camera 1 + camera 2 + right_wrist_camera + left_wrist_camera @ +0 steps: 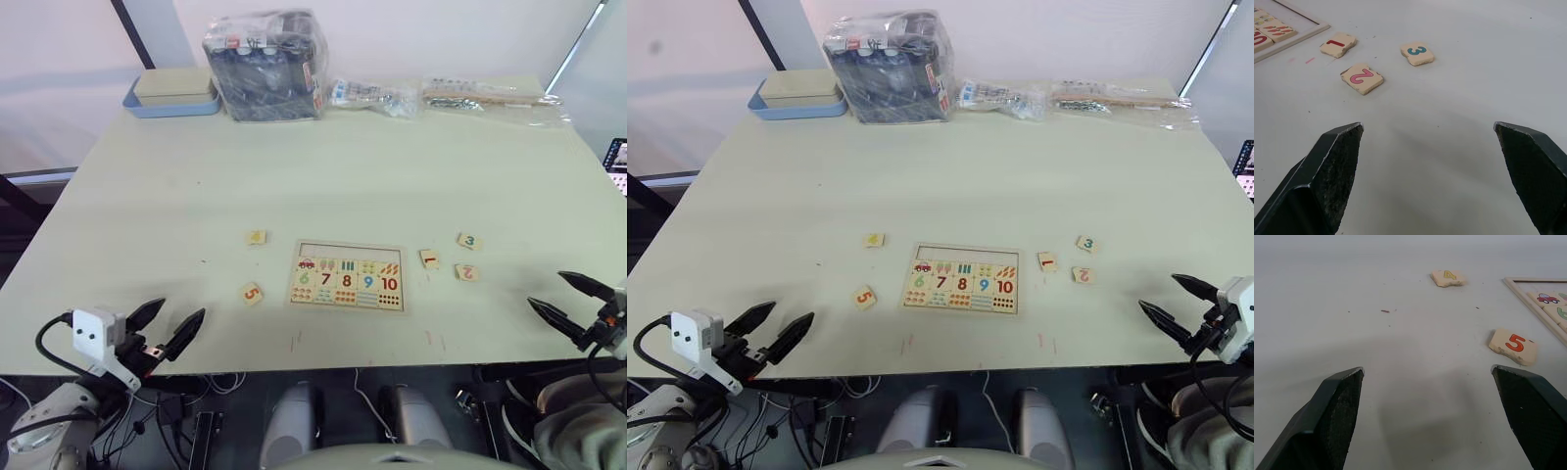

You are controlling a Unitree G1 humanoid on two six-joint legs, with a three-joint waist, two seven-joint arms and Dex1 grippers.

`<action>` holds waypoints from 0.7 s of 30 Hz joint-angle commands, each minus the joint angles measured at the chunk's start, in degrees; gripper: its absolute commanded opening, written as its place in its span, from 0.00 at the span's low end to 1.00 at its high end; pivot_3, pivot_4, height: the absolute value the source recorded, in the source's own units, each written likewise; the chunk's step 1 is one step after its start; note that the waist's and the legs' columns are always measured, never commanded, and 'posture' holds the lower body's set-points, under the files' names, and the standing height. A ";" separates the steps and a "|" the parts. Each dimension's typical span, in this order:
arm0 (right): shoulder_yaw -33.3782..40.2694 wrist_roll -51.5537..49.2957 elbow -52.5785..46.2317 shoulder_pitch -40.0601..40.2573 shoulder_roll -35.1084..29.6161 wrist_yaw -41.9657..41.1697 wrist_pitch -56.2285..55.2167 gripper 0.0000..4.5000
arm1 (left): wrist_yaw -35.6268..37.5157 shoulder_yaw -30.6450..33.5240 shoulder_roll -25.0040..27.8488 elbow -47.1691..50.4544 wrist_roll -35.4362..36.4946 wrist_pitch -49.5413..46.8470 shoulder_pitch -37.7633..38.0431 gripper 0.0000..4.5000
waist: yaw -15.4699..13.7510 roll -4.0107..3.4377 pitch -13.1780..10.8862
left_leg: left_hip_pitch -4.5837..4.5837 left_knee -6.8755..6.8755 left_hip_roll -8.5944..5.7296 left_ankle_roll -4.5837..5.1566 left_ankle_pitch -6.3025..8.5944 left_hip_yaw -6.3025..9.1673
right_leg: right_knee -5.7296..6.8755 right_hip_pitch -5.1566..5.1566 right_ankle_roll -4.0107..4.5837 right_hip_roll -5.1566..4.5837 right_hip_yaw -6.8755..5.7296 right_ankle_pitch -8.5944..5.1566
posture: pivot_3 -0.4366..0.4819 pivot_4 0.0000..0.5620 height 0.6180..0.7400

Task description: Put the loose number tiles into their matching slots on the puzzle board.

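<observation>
Pale green table [323,176] carries everything. Back edge, left to right: blue tray [174,103] with a beige block in it, a clear-wrapped dark pack [265,67], two smaller plastic bags [374,96].

Puzzle board [347,277] lies flat near the front-centre of the table. Its top-row slots [350,250] form one bare pale strip with no tile in it; 6 to 10 are printed along the row below.

All five loose tiles sit on the table, apart from the board:
- tile 4 [256,237] left of the board, toward the back
- tile 5 [252,293] left of the board, toward the front, nearest the left gripper
- tile 1 [429,258] just right of the board
- tile 3 [469,241] further right, toward the back
- tile 2 [466,272] in front of tile 3

Left gripper [165,328] hovers over the front-left table edge, fingers spread wide, holding nothing. Right gripper [570,299] sits at the front-right edge, also spread wide and empty, tiles 1, 2 and 3 ahead of it.
</observation>
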State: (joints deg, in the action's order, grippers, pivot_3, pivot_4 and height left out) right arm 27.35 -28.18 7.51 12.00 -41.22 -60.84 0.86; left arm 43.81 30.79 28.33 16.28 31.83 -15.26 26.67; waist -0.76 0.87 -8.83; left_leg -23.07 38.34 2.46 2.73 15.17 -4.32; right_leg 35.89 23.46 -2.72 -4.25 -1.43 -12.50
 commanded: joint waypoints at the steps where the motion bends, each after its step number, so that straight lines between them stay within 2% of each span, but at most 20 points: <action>1: 0.31 -0.19 -1.63 -0.62 0.04 -0.06 -1.25 1.00 | 1.02 0.17 0.76 1.07 1.06 0.24 0.19 0.98 | 0.01 0.00 0.00 | 0.00 0.00 0.00 0.00 0.00 0.00 | 0.00 0.00 0.00 0.00 0.00 0.00 | 0.48 0.27 1.00; 11: -1.87 -1.63 -6.07 -3.44 -1.76 -2.06 1.62 1.00 | 5.78 0.44 2.67 5.46 4.18 0.48 -0.67 0.98 | 0.01 -0.01 -0.01 | -0.01 0.00 0.02 -0.01 0.00 0.00 | 0.00 0.01 0.01 -0.07 0.00 0.01 | 0.48 0.27 1.00; 14: -5.95 -1.20 -8.86 -7.10 -4.05 -4.62 3.85 1.00 | 11.44 0.57 3.70 7.76 10.01 -0.27 -1.27 0.98 | 0.15 -0.05 -0.03 | -0.01 0.00 0.03 -0.01 0.00 -0.01 | 0.00 0.02 0.01 -0.08 0.00 0.00 | 0.48 0.27 1.00; 16: -8.96 -0.46 -9.14 -9.99 -5.33 -6.18 5.22 1.00 | 14.01 0.25 4.42 7.79 11.31 0.44 -1.90 0.98 | 0.17 -0.06 -0.04 | 0.01 0.00 0.04 0.00 0.00 -0.07 | 0.00 0.04 0.01 -0.21 -0.13 0.01 | 0.48 0.27 1.00; 21: -18.01 2.78 -7.93 -19.78 -8.01 -9.50 9.27 1.00 | 27.73 0.14 7.87 6.11 13.95 4.18 -2.96 0.98 | 0.08 -0.07 -0.04 | -0.07 -0.03 0.05 0.23 -0.13 -0.08 | 0.00 0.14 0.11 0.05 -0.23 -0.03 | 0.48 0.27 1.00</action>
State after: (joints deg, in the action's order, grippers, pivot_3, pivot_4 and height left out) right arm 10.95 -26.25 0.23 -5.17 -48.00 -68.74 8.96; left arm 67.35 30.36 34.91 22.21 43.62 -12.44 23.69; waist -0.69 0.80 -8.87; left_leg -23.24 38.31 2.50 2.96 15.03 -4.40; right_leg 35.89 23.69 -2.61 -4.19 -1.67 -12.53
